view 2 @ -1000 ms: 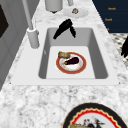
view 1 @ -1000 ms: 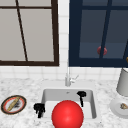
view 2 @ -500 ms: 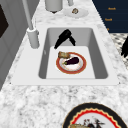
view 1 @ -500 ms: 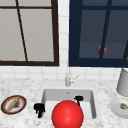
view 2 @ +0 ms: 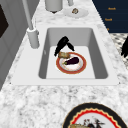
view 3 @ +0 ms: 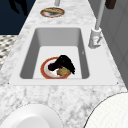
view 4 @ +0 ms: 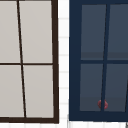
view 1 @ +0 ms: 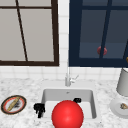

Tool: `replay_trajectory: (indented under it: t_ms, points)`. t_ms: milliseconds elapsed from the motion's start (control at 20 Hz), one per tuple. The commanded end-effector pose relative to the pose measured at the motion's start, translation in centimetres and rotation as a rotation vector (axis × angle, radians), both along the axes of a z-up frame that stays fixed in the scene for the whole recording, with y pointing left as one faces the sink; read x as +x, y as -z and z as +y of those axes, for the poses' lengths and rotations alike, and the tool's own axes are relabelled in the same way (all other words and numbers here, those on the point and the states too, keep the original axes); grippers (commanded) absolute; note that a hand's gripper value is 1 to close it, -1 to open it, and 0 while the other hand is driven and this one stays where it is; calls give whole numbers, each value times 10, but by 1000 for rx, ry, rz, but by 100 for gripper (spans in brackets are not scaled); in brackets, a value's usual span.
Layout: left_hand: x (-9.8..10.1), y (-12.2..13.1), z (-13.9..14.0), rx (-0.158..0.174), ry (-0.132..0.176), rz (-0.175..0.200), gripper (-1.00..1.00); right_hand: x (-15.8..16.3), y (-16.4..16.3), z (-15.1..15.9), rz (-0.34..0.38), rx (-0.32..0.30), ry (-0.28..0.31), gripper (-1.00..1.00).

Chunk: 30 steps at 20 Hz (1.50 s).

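Bread [view 2: 63, 54] under right hand [view 2: 63, 44] lies lengthwise across sink [view 2: 100, 60], beside eggplant [view 2: 71, 60].

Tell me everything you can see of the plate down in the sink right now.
The plate is round, white in the middle with a red-orange rim, lying flat on the sink floor. A dark purple eggplant and a tan piece of bread rest on it. The right hand reaches down over its far edge, fingers at the bread.
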<state>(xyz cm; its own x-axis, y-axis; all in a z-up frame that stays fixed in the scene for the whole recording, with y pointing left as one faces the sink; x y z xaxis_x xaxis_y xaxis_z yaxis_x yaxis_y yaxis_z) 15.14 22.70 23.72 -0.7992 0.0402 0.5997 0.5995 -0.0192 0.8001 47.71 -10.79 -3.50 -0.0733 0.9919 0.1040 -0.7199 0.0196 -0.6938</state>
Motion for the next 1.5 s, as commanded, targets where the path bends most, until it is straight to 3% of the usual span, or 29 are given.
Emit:
replay_trajectory:
  t_ms: [0,550,800,850,950,1150,1450]
  points:
    - [0,0,0,0,0,0,0,8,17,0,49,-6,-26,-100]
    - [0,0,0,0,0,0,0,13,56,-1,0,-5,-8,-100]
    - [0,0,0,0,0,0,0,22,60,0,38,-20,-1,-100]
    - [0,0,0,0,0,0,0,24,61,2,49,-27,-1,100]
    - [0,0,0,0,0,0,0,26,60,5,45,-50,-7,100]
    - [0,0,0,0,0,0,0,32,56,9,-47,-42,23,100]
    - [0,0,0,0,0,0,0,37,31,6,-5,-38,45,100]
